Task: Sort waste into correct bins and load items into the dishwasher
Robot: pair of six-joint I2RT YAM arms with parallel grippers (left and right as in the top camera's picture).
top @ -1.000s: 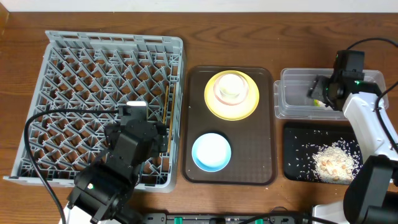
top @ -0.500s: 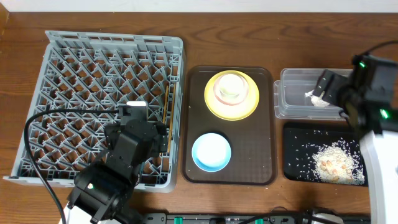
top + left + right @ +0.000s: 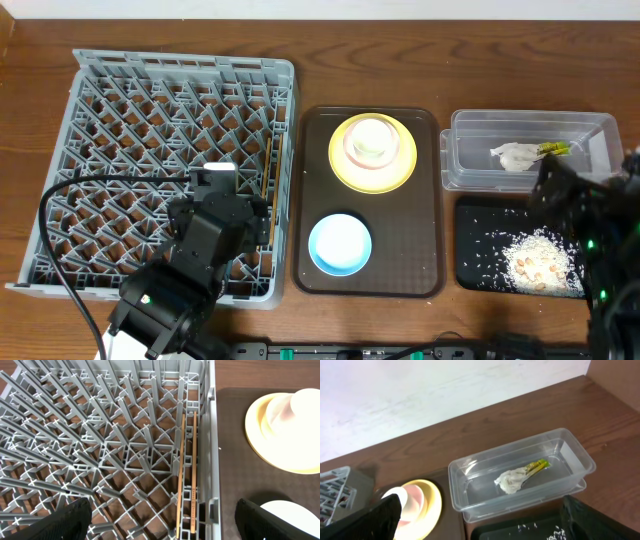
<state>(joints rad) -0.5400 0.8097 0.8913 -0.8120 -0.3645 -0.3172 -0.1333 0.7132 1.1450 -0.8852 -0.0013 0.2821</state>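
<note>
Pulled back from above the clear tub (image 3: 455, 150), the right gripper (image 3: 482, 510) now hangs nearer the counter's (image 3: 400, 60) front edge, jaws wide apart and empty. The left gripper (image 3: 162, 505) hovers over the near right corner of the grey rack (image 3: 150, 110), jaws likewise spread on nothing, with the two chopsticks (image 3: 182, 475) lying along the rack's right wall. Nearest on the right, the black tray (image 3: 475, 270) holds the crumbs (image 3: 535, 258). On the brown serving tray (image 3: 400, 260) sits the blue-sided bowl (image 3: 340, 244), and beyond it the yellow plate (image 3: 338, 160) carrying the cream bowl (image 3: 371, 140). Farther right, the napkin (image 3: 512, 156) and wrapper (image 3: 552, 150) lie in the tub. Waste sorting looks unfinished, so loading comes later: one arm must reach a bowl's rim, grip it and set it among the pegs.
</note>
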